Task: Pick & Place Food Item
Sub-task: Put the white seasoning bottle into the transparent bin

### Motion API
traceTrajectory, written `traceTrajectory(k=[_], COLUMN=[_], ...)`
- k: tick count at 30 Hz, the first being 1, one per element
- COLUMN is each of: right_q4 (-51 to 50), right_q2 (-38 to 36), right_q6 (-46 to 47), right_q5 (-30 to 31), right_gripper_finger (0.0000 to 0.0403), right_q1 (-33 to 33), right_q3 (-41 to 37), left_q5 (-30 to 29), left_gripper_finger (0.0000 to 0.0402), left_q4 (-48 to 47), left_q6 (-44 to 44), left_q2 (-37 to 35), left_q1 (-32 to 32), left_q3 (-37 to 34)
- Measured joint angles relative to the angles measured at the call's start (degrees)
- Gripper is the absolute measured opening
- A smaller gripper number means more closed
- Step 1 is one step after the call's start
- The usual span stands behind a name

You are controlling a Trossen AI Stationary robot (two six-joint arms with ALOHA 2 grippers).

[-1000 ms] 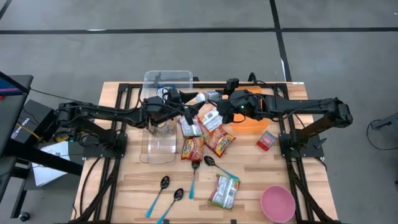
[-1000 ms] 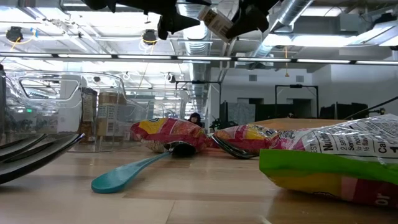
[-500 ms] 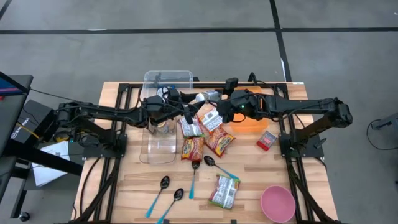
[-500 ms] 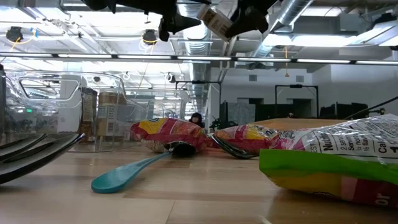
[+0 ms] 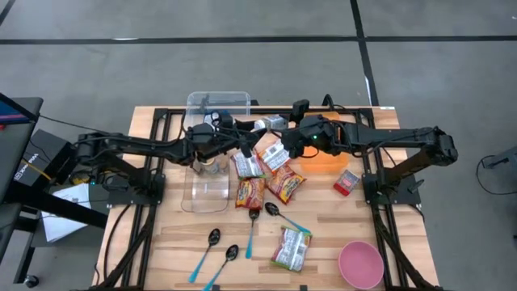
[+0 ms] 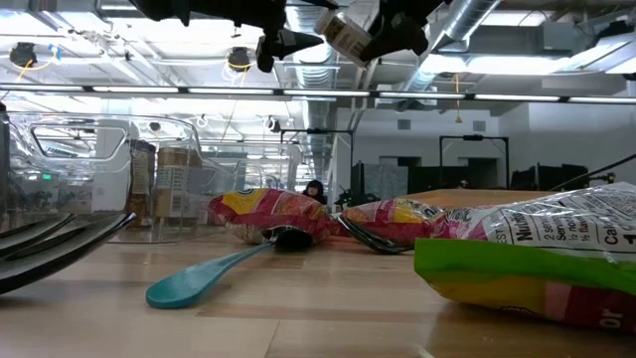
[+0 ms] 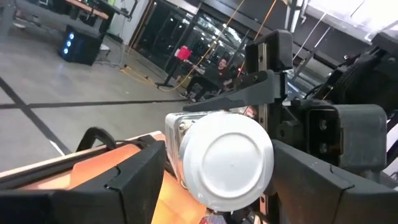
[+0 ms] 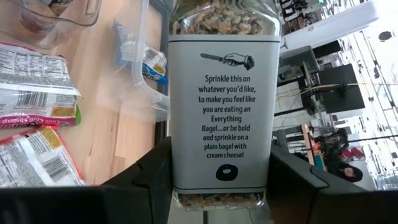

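**Seasoning jar held aloft between two grippers, mid-table**

- Table (image 5: 170, 242): wooden slat top, both arms reaching in to its far middle.
- Clear bin (image 5: 216, 109): far left of centre, with a blue packet inside it.
- Orange plate (image 5: 327, 162): right of centre, partly under the right arm.
- Pink bowl (image 5: 360, 263): near right corner.
- Snack packets (image 5: 266, 182): several lying flat mid-table; one more nearer the front, beside the bowl.
- Spoons (image 5: 222, 255): a few dark-bowled, teal-handled, near centre.
- Red packet (image 5: 347, 181): small, right of the plate.
- Right gripper (image 8: 221, 186): raised above the packets, fingers clamped on the body of the seasoning jar (image 8: 221, 106), which lies tilted in the air.
- Left gripper (image 7: 217, 180): fingers spread wide either side of the jar's white lid (image 7: 227, 158); contact cannot be told.
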Motion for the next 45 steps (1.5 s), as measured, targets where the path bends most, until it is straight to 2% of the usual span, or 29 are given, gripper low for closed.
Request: traceTrajectory(k=[5,12,20,26,32,38,45], right_q4=[-0.1,-0.3,-0.3,0.5,0.0,-1.8,-4.7], right_q2=[0.0,0.0,0.0,0.0,-0.5,-1.4,-3.2], right_q6=[0.0,0.2,0.5,1.0,5.1,8.4,15.1], right_q5=[-0.2,0.1,0.6,0.0,0.1,0.3,0.6], right_gripper_finger=[0.0187,0.0187,0.0188,0.0229,0.0240,0.0242,0.0243], right_q1=[0.0,0.0,0.0,0.1,0.6,1.5,1.2], right_q3=[0.0,0.0,0.0,0.0,0.0,0.1,0.2], left_q5=[-0.1,-0.7,-0.4,-0.7,-4.1,-4.5,-2.9], left_gripper_finger=[0.0257,0.0204,0.0204,0.0204,0.0204,0.0204,0.0204], left_q4=[0.7,0.6,0.3,-0.4,-5.4,-10.8,-24.4], left_q6=[0.0,0.0,0.0,0.2,0.2,0.2,0.1], left_q2=[0.8,1.3,1.3,1.3,0.9,-0.7,-7.6], left_q1=[0.0,0.1,0.1,0.1,0.2,0.2,0.1], left_q3=[0.5,1.1,1.1,1.1,1.1,1.1,1.0])
